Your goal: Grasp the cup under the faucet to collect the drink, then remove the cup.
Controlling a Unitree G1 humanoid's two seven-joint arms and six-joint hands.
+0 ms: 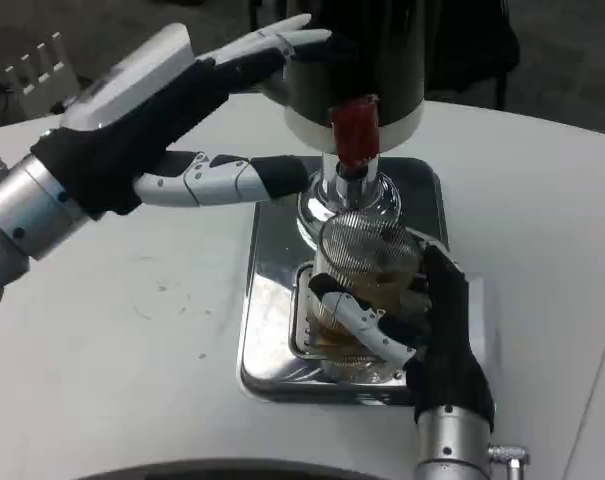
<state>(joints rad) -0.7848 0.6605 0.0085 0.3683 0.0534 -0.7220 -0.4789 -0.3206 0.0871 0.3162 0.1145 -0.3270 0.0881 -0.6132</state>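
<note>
Cup (367, 290): a clear ribbed glass held above the drip grille of the tray, straight beneath the faucet, with brownish drink in its lower part
Right hand (422, 325): reaches up from the near edge of the table and grips the cup, one white finger wrapped across its front, the black palm against its right side
Left hand (197, 110): comes in from the table's left edge, fingers spread wide apart; the upper fingers lie against the left side of the dispenser body, the lower one stretches toward the chrome base of the faucet; it grips nothing that I can see
Faucet (354, 135): red tap handle on a chrome spout, just above the cup's mouth
Dispenser (357, 60): dark drum with a white band, toward the table's far edge
Tray (272, 250): shiny steel, square, mid-table under the dispenser
Table (122, 330): white, a few faint marks left of the tray
</note>
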